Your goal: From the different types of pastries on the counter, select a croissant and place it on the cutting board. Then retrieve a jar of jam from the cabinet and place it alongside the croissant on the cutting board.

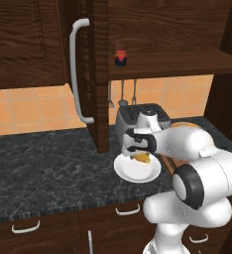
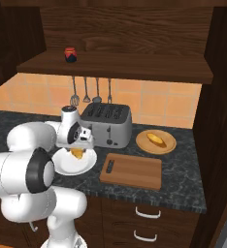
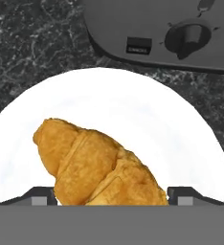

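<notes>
Golden and flaky, the croissant (image 3: 102,167) is showing against the round white plate (image 3: 133,105) right at the bottom of the hand view, its ridged layers running diagonally and its blunt end pointing up-left. Both dark finger tips are showing low at either side of it, one left and one right, so the gripper (image 3: 111,194) is standing around the pastry; whether the pads are touching it cannot be told. From the base views the gripper (image 1: 138,155) is hanging low over the plate (image 1: 133,171), with the croissant (image 2: 77,153) showing orange beneath it.

Beyond the plate a grey metal toaster (image 2: 107,124) with a round knob is sitting on the counter (image 1: 43,163), a black stone top veined in grey. To the right, the cutting board (image 2: 131,171), a flat reddish-brown rectangle with a dark slot, is lying bare. Behind it a round tan wooden plate (image 2: 168,146) is holding a smooth oval bun (image 2: 156,139).

Up on the dark wood shelf the jar of jam (image 2: 70,54) is standing, tiny and dark with a red lid. Beside it the cabinet door (image 1: 95,74) is standing open, with its curved grey handle (image 1: 76,69). Orange tiles are lining the wall, where metal utensils (image 2: 86,90) are hanging.
</notes>
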Available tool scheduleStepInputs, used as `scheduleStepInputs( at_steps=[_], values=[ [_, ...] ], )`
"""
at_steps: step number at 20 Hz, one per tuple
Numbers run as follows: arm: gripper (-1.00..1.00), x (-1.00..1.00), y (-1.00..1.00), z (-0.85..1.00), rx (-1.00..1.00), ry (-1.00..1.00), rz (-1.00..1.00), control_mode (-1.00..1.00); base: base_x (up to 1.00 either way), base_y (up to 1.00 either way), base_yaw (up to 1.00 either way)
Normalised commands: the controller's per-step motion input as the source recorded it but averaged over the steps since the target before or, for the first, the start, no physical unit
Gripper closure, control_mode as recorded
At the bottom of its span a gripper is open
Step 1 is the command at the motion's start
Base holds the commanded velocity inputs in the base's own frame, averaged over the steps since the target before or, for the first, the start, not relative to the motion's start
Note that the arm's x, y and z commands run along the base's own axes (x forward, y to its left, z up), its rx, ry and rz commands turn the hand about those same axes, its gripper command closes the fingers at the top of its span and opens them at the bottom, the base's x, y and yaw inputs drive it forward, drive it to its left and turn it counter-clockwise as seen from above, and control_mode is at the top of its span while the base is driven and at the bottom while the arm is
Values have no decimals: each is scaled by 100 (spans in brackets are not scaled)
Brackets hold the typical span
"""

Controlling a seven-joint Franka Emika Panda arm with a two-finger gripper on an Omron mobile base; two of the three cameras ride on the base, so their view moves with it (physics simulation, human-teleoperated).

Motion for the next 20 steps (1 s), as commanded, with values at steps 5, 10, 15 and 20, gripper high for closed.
scheduleStepInputs(
  at_steps=[5, 10, 15, 20],
  values=[
    [100, 4, -75, 29, 0, -10, 0, -100, 0, 0, 0],
    [100, 1, -95, 34, 2, -7, 0, -100, 0, 0, 0],
    [100, 0, -98, 1, 1, 0, 0, -100, 0, 0, 0],
    [100, -2, -53, -6, 0, 0, 0, -100, 0, 0, 0]
  ],
)
